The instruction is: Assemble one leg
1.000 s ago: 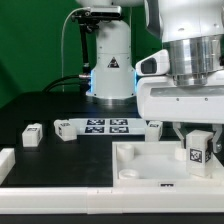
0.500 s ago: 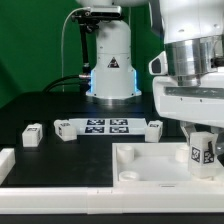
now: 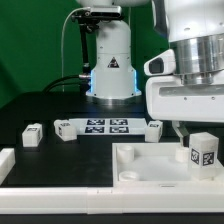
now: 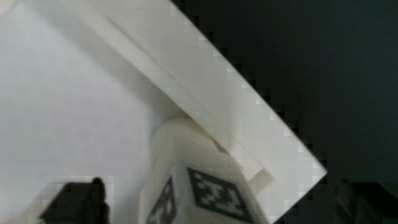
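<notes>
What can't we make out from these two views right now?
- Exterior view: the frame's right edge cuts off the tray's right side and part of the gripper.
- Exterior view: from this angle it isn't clear whether the lower end of the leg touches the tray floor.
- Wrist view: the picture is blurred, the leg's tag is unreadable, and the frame edge cuts off one end of the leg.

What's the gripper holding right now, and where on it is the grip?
The gripper holds nothing: it is open, so there's no grip on the leg. The leg's tagged part is below, in the white tray.
</notes>
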`<state>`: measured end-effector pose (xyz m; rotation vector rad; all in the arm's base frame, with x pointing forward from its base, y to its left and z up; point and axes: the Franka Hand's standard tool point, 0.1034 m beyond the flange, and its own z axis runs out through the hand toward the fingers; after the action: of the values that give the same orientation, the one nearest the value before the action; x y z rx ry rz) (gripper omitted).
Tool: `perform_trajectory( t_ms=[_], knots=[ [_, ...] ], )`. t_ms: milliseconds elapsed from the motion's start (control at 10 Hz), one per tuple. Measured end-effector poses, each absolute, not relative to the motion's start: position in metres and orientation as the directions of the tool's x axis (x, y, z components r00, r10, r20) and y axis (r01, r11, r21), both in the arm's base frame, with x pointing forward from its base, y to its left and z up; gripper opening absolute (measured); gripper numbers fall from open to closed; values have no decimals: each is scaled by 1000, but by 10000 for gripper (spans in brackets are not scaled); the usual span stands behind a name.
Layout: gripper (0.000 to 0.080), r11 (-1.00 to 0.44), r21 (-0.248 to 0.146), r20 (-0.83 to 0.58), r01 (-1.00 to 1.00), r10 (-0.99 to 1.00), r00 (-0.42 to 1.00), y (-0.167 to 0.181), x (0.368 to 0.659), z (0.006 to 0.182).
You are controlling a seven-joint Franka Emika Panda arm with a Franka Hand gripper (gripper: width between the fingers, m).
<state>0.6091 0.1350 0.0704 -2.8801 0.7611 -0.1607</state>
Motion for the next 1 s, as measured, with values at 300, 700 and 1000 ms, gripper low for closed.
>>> perform_trajectory(
  t_ms=[300,700,1000],
  knots=[
    [649,-991,-121,111,-62,-75,991,130,613,73],
    [649,-914,-28,125,404,398,909,119,614,73],
    [538,-903,-22,125,429,423,897,119,614,73]
  ],
)
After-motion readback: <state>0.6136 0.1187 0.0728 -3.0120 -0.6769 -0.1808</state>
